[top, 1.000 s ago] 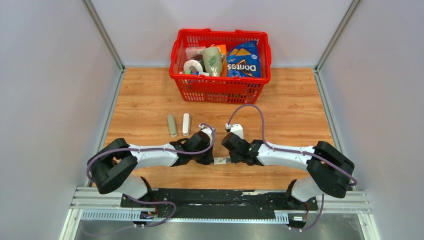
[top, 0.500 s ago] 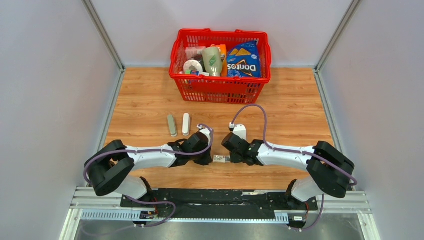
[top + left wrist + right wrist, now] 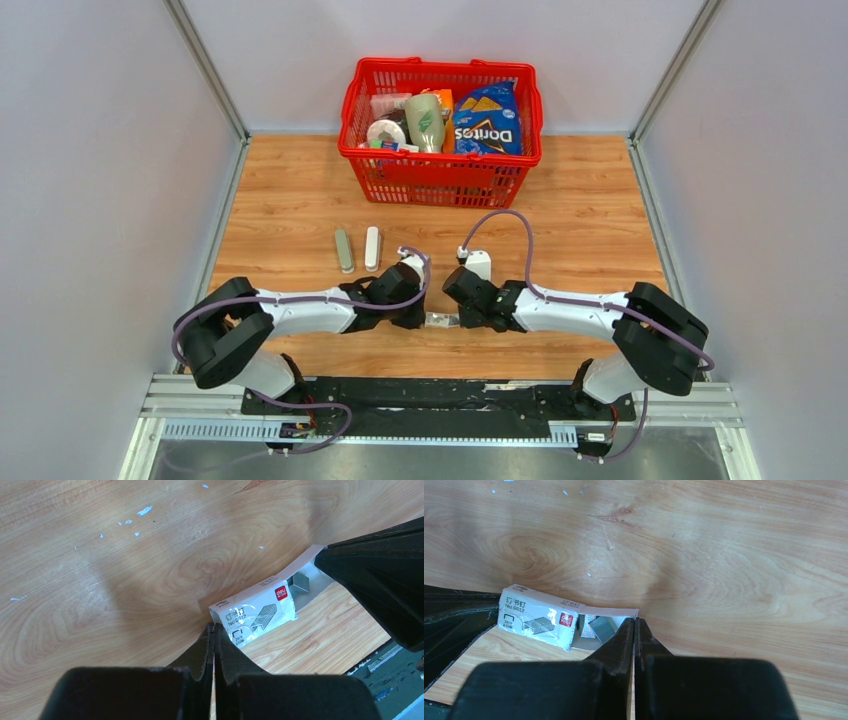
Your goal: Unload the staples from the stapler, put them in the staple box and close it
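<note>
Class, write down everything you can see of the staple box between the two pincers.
The staple box is small and made of glossy white cardboard, printed with a staple drawing, Chinese characters, "No.0012" and a red logo. It lies flat on the wooden table. One end is open, its flap stretched out, and grey staples show inside. The left pincer, shut, seems to nip the closed end's corner. The right pincer, shut, seems to nip the open flap's edge.
</note>
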Available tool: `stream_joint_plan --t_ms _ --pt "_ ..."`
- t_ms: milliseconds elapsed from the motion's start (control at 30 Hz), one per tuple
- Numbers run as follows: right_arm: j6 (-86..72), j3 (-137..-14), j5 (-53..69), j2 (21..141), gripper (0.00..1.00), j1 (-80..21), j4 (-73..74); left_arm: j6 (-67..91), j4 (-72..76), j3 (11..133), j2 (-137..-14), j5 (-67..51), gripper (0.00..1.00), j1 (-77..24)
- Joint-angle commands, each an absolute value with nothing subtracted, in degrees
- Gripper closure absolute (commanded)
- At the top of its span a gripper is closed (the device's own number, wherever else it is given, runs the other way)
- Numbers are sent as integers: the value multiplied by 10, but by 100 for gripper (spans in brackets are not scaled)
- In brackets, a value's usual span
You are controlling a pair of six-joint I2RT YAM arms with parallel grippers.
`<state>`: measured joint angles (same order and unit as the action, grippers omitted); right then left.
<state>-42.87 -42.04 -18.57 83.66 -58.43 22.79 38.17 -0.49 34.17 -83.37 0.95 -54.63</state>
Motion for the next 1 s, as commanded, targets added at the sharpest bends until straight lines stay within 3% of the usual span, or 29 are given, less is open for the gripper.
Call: stream_joint_plan --t_ms 0,967 --pt "-453 -431 -199 837 100 -588 209 381 -13 340 -856 4 100 -556" --pt "-528 -406 -200 803 100 -589 218 419 -33 308 -823 40 100 -587"
